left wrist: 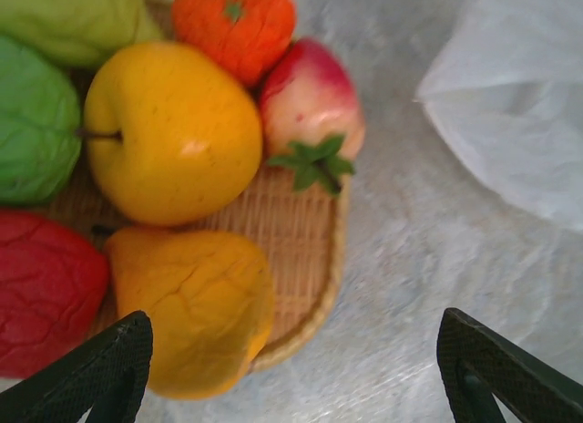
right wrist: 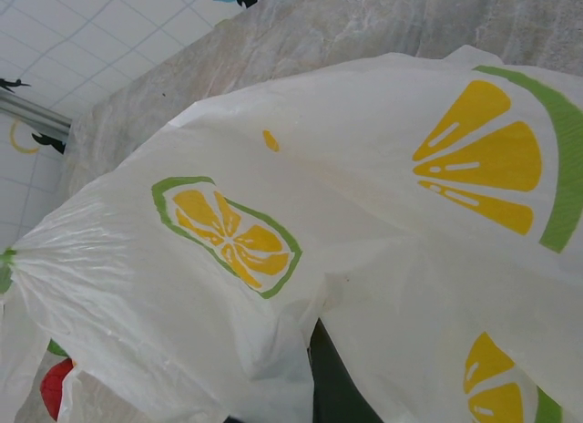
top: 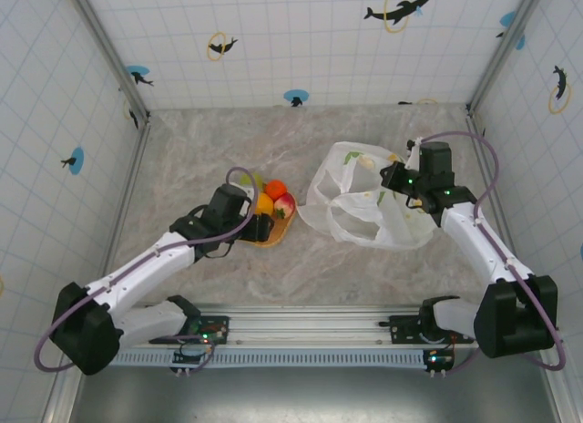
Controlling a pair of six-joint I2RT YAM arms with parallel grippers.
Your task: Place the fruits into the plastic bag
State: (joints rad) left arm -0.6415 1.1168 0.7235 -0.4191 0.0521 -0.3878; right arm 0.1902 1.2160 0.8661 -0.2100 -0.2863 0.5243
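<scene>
My left claw hangs released, fingers wide apart, over the fruits heaped on the woven mat, with an orange-yellow fruit at its nine o'clock. My right claw is clenched on the plastic bag, which slumps on the desk at three o'clock of the mat, near it.

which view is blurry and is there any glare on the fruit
Left wrist view: soft focus throughout, small glare spot on the yellow apple, plastic bag washed out. Right wrist view: bag print clear. Top external view: even light, only faint shadows on the table.
</scene>
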